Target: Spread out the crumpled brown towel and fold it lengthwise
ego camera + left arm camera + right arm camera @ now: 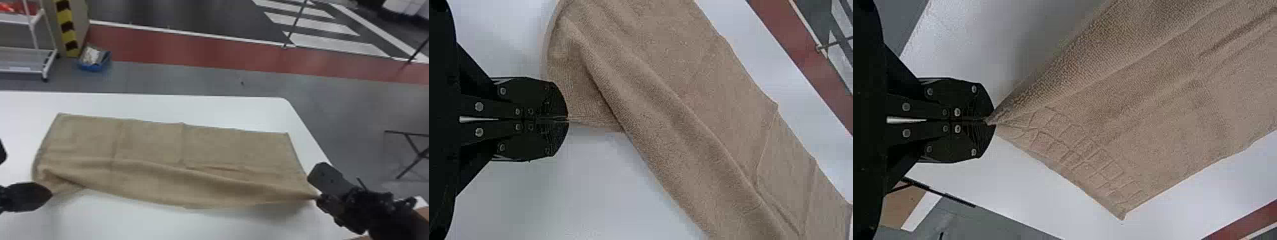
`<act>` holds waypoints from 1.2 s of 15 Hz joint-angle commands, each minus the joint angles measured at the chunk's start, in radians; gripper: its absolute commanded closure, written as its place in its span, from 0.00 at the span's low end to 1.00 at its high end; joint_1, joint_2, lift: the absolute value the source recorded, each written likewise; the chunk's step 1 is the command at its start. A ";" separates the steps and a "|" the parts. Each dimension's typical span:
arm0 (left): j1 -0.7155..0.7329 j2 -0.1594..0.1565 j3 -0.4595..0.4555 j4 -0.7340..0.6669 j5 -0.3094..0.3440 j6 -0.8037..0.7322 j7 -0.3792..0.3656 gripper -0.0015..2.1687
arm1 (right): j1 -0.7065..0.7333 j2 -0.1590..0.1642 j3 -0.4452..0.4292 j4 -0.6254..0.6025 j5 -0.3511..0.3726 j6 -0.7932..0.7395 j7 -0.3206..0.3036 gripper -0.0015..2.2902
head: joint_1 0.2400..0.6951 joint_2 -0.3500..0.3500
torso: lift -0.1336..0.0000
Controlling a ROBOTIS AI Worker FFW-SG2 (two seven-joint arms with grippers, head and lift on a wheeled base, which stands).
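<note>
Fingers (539, 100) of the left gripper (49, 193) are pressed together on one near corner of the brown towel (146, 143). The right gripper (316, 196) is clamped on the other. Between them, the towel extends across the white table (191, 107).

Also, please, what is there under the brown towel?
The white table shows beyond and in front of the brown towel, which is spread over it. The part directly beneath is covered, so I cannot tell if anything else lies there.
</note>
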 commanded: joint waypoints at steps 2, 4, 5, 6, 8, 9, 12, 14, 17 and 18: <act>0.014 -0.007 0.106 -0.089 0.057 0.006 -0.062 0.91 | -0.012 -0.002 -0.030 -0.025 -0.021 -0.005 0.004 0.59 | 1.00 0.07 | 0.07; 0.017 -0.002 0.175 -0.117 0.095 0.009 -0.151 0.91 | -0.015 -0.002 -0.040 -0.033 -0.028 -0.015 0.012 0.59 | 1.00 0.08 | 0.07; 0.025 0.002 0.209 -0.128 0.103 0.006 -0.185 0.91 | -0.015 -0.002 -0.050 -0.033 -0.031 -0.021 0.020 0.59 | 1.00 0.08 | 0.07; 0.028 0.010 0.232 -0.135 0.101 0.003 -0.218 0.91 | -0.015 -0.002 -0.063 -0.033 -0.044 -0.039 0.021 0.59 | 1.00 0.09 | 0.07; 0.046 0.047 0.277 -0.141 0.110 -0.013 -0.277 0.91 | -0.015 -0.002 -0.088 -0.036 -0.062 -0.079 0.049 0.59 | 1.00 0.10 | 0.07; 0.059 0.059 0.294 -0.141 0.112 -0.019 -0.287 0.91 | -0.012 -0.002 -0.103 -0.036 -0.079 -0.113 0.067 0.59 | 1.00 0.11 | 0.07; 0.077 0.088 0.323 -0.140 0.110 -0.059 -0.336 0.91 | -0.008 -0.002 -0.119 -0.036 -0.085 -0.171 0.119 0.59 | 1.00 0.17 | 0.07; 0.069 0.101 0.335 -0.141 0.110 -0.074 -0.343 0.91 | -0.013 -0.002 -0.137 -0.052 -0.119 -0.171 0.132 0.59 | 1.00 0.19 | 0.07; 0.010 0.091 0.300 -0.140 0.090 -0.068 -0.344 0.91 | -0.094 -0.005 -0.159 -0.074 -0.188 -0.156 0.176 0.59 | 1.00 0.24 | 0.07; -0.015 0.088 0.283 -0.132 0.083 -0.059 -0.343 0.91 | -0.130 -0.014 -0.168 -0.072 -0.222 -0.134 0.176 0.59 | 1.00 0.25 | 0.07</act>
